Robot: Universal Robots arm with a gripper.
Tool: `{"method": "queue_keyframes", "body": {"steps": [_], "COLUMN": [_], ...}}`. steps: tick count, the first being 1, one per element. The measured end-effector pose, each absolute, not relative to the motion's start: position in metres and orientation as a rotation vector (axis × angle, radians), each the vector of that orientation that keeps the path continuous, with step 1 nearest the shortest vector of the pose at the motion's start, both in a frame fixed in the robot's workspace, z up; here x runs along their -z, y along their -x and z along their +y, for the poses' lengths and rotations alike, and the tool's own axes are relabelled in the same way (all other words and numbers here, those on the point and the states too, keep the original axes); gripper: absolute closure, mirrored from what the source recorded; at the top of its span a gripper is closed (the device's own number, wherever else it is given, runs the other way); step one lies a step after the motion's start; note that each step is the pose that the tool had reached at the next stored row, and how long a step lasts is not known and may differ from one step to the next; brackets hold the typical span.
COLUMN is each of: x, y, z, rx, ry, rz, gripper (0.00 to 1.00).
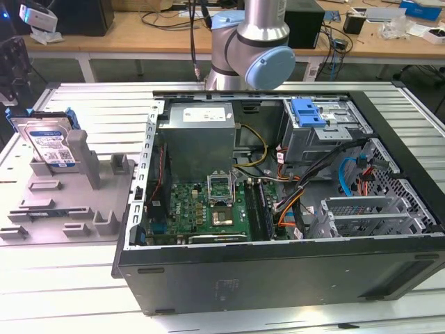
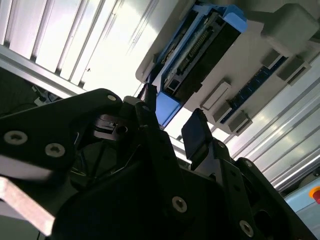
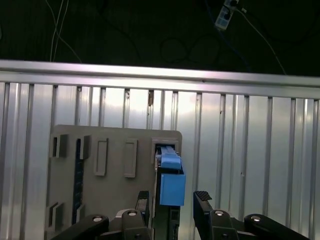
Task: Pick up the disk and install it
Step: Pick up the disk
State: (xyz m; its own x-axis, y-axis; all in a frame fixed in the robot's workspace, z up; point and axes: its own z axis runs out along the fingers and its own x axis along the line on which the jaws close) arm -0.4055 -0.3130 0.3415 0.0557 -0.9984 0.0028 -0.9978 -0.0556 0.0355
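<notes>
Just now the gripper [image 3: 173, 196] hovers close by the disk [image 1: 50, 141], fingers [image 3: 202, 200] partly open with its blue bracket [image 3: 170, 186] between them, touching neither, while the disk stands upright on the grey tray [image 1: 66, 209] at the exterior view's left.

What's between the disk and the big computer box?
In the exterior view, the grey plastic tray's upright post stands between the blue-framed silver hard drive and the open black computer case.
</notes>
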Motion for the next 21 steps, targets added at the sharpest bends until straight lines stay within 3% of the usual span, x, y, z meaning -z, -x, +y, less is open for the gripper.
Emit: {"method": "queue_keyframes", "body": {"steps": [21], "x": [-0.321], "y": [0.408], "z": [-0.313], "rx": [0.035], "ry": [-2.3], "rz": [-2.099], "gripper": [0.52]}}
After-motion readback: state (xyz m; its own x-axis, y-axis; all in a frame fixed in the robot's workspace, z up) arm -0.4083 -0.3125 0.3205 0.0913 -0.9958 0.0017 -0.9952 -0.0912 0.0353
